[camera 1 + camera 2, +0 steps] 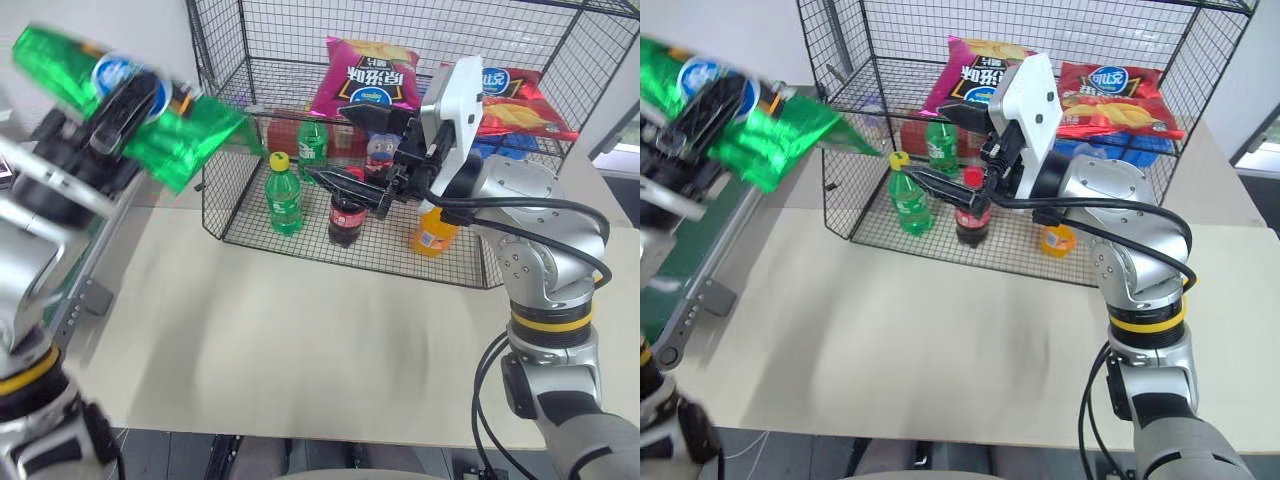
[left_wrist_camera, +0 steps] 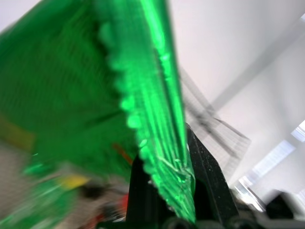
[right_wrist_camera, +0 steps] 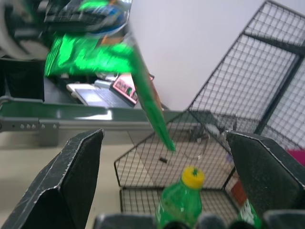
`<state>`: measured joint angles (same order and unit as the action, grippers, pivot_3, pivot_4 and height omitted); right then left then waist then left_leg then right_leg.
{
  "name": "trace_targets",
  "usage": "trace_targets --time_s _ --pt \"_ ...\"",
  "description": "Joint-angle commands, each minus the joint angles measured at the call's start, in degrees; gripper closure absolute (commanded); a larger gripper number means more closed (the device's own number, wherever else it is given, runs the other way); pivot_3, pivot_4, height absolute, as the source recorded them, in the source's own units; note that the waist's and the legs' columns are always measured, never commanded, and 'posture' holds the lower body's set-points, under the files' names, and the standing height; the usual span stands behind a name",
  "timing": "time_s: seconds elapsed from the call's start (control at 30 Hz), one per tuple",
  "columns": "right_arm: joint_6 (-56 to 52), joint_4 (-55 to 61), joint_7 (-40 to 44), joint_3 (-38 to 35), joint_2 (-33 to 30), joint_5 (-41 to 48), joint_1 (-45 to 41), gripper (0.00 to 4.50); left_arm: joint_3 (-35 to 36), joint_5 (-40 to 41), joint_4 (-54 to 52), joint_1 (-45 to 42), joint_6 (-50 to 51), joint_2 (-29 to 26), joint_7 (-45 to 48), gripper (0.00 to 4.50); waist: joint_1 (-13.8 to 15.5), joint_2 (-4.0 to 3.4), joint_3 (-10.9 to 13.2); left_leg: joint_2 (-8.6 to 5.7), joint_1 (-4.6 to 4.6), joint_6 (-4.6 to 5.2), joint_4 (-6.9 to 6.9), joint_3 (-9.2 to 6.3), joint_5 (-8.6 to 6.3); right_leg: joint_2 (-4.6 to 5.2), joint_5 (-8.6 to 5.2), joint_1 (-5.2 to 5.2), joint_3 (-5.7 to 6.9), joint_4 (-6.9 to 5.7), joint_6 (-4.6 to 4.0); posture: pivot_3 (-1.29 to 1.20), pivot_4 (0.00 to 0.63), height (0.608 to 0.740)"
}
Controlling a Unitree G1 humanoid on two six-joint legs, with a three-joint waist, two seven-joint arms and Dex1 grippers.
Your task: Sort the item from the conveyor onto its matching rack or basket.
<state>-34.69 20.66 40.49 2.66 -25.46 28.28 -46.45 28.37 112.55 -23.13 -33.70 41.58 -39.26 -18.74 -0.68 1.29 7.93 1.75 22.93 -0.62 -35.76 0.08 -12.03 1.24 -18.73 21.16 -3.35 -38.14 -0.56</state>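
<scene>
Left gripper (image 1: pixel 120 105): clenched on the green crisp bag (image 1: pixel 185 135), which is pinched between both black fingers (image 2: pixel 209 176); raised at the far left.
Green crisp bag: held in the air, above the conveyor (image 1: pixel 695 260) and just left of the wire rack (image 1: pixel 400 60); neither is touched. The blue oval logo is seen beside the fingers.
Right gripper (image 1: pixel 365 150): released, jaws spread wide, nothing held; positioned over the lower floor of the rack.
Wire rack: placed at the far side of the table (image 1: pixel 300 330).
Upper shelf: a magenta crisp bag (image 1: pixel 365 75) and a red crisp bag (image 1: pixel 515 100) are laid here.
Lower floor: green bottles (image 1: pixel 284 195), a dark cola bottle (image 1: pixel 347 218) and an orange bottle (image 1: pixel 432 232) are stood upright.
</scene>
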Motion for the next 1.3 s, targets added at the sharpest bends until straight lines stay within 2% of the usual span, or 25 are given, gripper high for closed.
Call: trace_targets --time_s 0.03,0.17,0.23,0.43,0.67,1.03,1.3 --pt "0.87 1.98 -1.50 -1.66 -0.29 -0.06 -0.76 0.00 -3.24 0.32 5.10 -6.07 0.07 -0.10 0.45 4.48 -0.26 -0.03 0.00 -0.01 -0.03 0.01 0.01 0.06 0.00 0.02 0.00 0.00 0.00 0.00 0.00 0.00 0.150 0.740" --pt "0.72 2.91 -2.85 -1.78 -0.42 -0.23 -0.52 0.00 -8.10 -5.22 12.28 -13.59 -0.33 1.10 4.89 4.48 -0.14 -0.04 0.01 0.01 -0.02 -0.05 -0.01 0.01 0.04 -0.07 0.00 0.03 0.13 -0.01 0.00 0.00 0.150 0.740" --pt "0.40 3.54 -3.70 -1.90 -0.66 -0.43 -0.58 0.00 -9.91 -10.72 15.92 -16.78 -1.62 3.29 8.78 4.48 -0.11 -0.06 0.02 0.01 -0.06 -0.05 0.01 0.06 0.04 -0.06 0.00 0.04 0.11 -0.06 0.00 0.00 0.150 0.740" --pt "-0.43 3.78 -8.26 -2.08 0.45 -1.87 -2.06 0.00 -12.71 -25.42 25.05 -22.76 -5.32 10.04 20.75 4.48 -0.03 -0.05 0.02 -0.02 -0.01 -0.09 0.00 0.06 0.07 -0.07 0.00 0.04 0.15 -0.01 0.00 0.00 0.150 0.740" --pt "-0.79 4.55 -16.07 -2.93 4.71 -3.42 -4.60 0.00 -12.79 -37.74 33.88 -28.49 -8.73 15.26 30.84 4.48 -0.09 -0.05 0.02 0.01 0.03 -0.13 0.02 0.08 0.10 -0.11 0.00 0.12 0.12 -0.03 0.00 0.00 0.150 0.740" --pt "-2.48 6.78 -18.65 -2.75 4.46 -3.48 -3.69 0.00 -8.67 -46.33 42.47 -33.22 -10.74 17.49 38.75 4.48 -0.17 -0.05 0.02 0.03 0.12 -0.09 0.00 0.02 0.08 -0.04 0.00 0.15 0.18 -0.05 0.00 0.00 0.150 0.740" --pt "-2.94 6.58 -18.74 -2.90 4.01 -3.44 -4.07 0.00 -4.54 -47.14 38.27 -22.82 -8.14 21.34 34.62 4.48 -0.33 -0.08 0.00 0.07 0.13 -0.06 0.00 0.01 0.06 0.13 0.00 0.16 0.19 -0.10 0.00 0.00 0.150 0.740"
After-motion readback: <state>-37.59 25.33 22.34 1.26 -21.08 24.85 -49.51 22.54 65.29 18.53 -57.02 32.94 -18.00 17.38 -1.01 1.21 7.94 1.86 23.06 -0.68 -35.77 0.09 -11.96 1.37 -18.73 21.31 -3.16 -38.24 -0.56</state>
